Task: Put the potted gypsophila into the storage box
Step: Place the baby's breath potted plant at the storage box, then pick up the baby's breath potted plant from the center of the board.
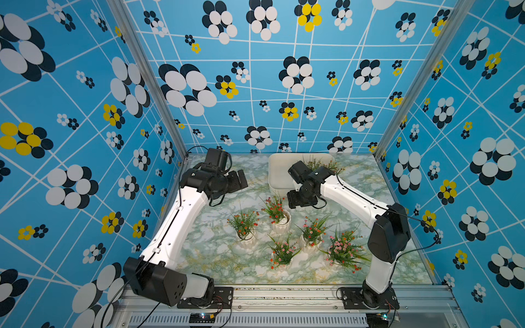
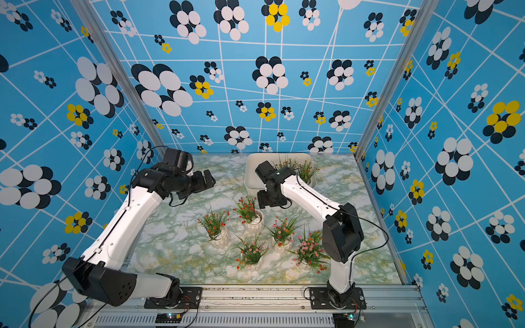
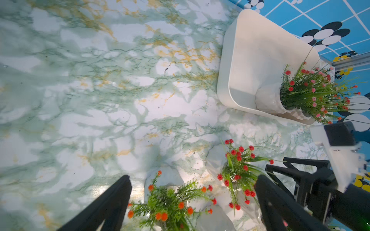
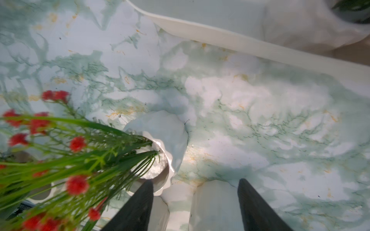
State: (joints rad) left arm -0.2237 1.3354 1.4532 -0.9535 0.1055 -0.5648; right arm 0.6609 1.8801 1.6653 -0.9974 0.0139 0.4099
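Potted gypsophila (image 1: 245,227) — five pots — stands upright on the marbled table (image 1: 210,250), tufts pointing up, grouped toward the front; more stands in the right end of the storage box (image 1: 276,171), whose long axis runs across the table along the back wall. The left gripper (image 1: 241,180) hangs wide open left of the box; the right gripper (image 1: 301,200) sits just before the box beside the red-blossomed pot (image 1: 281,224), jaws partly apart — whether they pinch anything I cannot tell.
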